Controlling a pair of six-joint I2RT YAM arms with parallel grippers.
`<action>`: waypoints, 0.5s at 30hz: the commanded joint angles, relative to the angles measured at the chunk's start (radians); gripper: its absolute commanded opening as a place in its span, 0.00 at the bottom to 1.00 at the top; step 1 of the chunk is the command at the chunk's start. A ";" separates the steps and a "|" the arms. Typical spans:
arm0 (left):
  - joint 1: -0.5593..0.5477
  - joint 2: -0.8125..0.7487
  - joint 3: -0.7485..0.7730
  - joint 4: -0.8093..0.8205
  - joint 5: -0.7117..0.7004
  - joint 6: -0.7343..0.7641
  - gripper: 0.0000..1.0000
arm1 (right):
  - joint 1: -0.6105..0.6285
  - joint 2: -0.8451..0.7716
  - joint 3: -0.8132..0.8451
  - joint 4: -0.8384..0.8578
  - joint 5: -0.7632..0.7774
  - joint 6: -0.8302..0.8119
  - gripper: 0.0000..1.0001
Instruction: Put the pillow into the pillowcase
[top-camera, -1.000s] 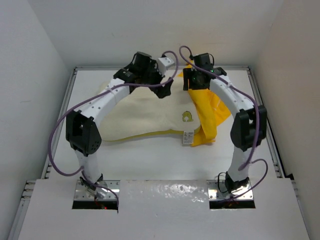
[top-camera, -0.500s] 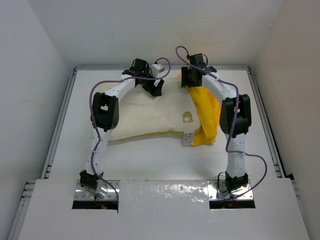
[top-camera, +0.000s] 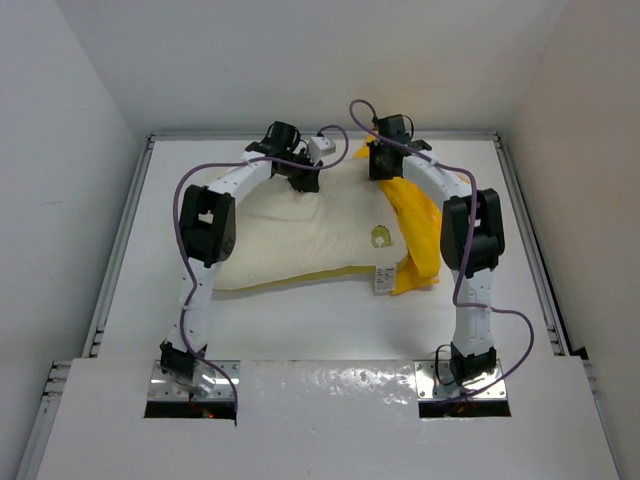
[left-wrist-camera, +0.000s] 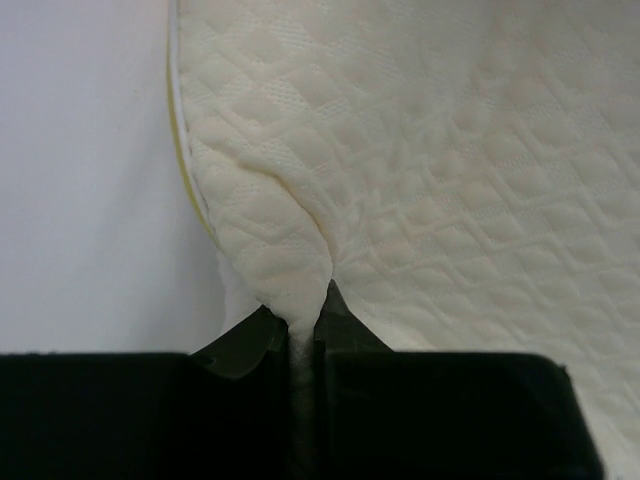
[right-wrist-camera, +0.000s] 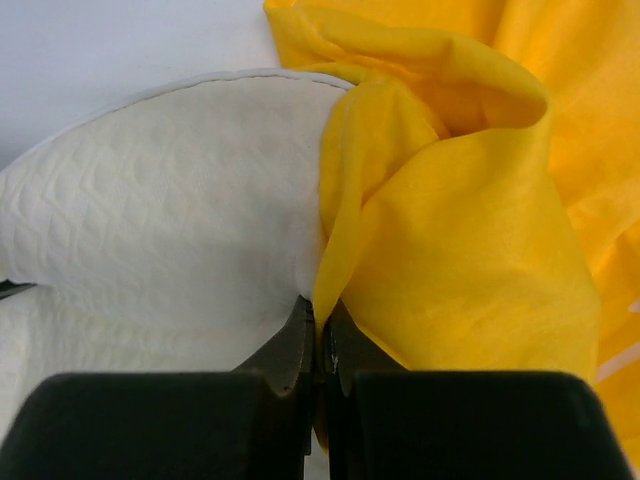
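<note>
The pillow lies flat on the white desk between the two arms, its long side running left to right and its dimpled cream surface facing up. The yellow pillowcase is bunched along the pillow's right end, stretching from the far edge down to the near right corner, where a small white tag sticks out just beside it. Both arms reach over to the pillow's far edge. The left tool has its jaws closed almost together on a raised fold of the pillow's cover, pinched up near the pale yellow edge band. The right tool has its jaws pressed shut on a gathered edge of the pillowcase, right against the pillow's rounded far right corner, with loose yellow folds standing up behind the grip
</note>
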 joint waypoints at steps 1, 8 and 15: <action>-0.030 -0.065 -0.041 -0.207 -0.004 0.072 0.00 | -0.015 -0.059 0.028 0.027 0.042 -0.026 0.00; -0.082 -0.093 -0.041 -0.368 -0.001 0.190 0.00 | -0.013 -0.086 0.053 0.071 0.033 -0.036 0.00; -0.096 -0.116 -0.015 -0.371 0.076 0.141 0.00 | -0.015 -0.070 0.051 0.070 0.059 -0.041 0.00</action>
